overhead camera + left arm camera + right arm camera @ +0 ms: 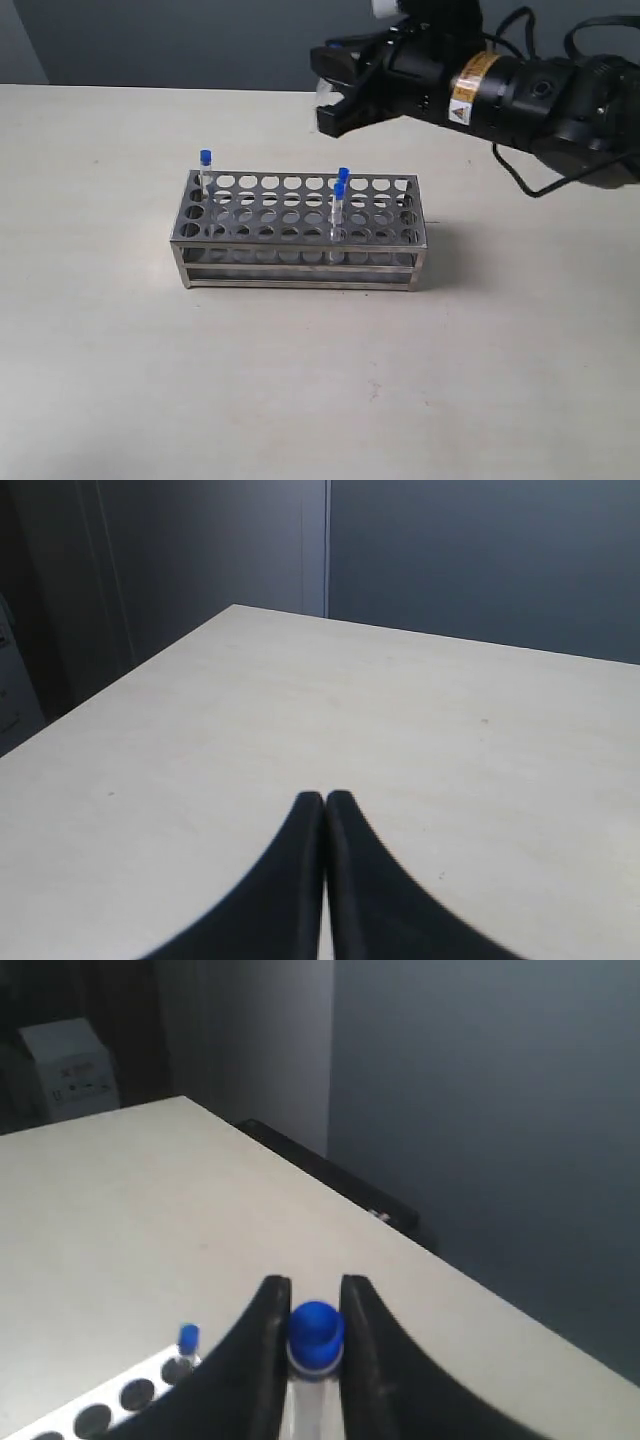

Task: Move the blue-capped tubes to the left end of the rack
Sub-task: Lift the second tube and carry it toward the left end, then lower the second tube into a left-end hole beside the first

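Observation:
The grey metal rack stands mid-table. One blue-capped tube stands in a back hole at its left end. Two more blue-capped tubes stand close together right of its middle. My right gripper hovers above and behind the rack. In the right wrist view it is shut on a fourth blue-capped tube, gripped just under the cap. The rack's corner and the left-end tube show below it. My left gripper is shut, holds nothing, and sees only bare table.
The right arm's black body and cables stretch in from the upper right, above the table. The table's far edge meets a dark wall. A white box stands beyond the table.

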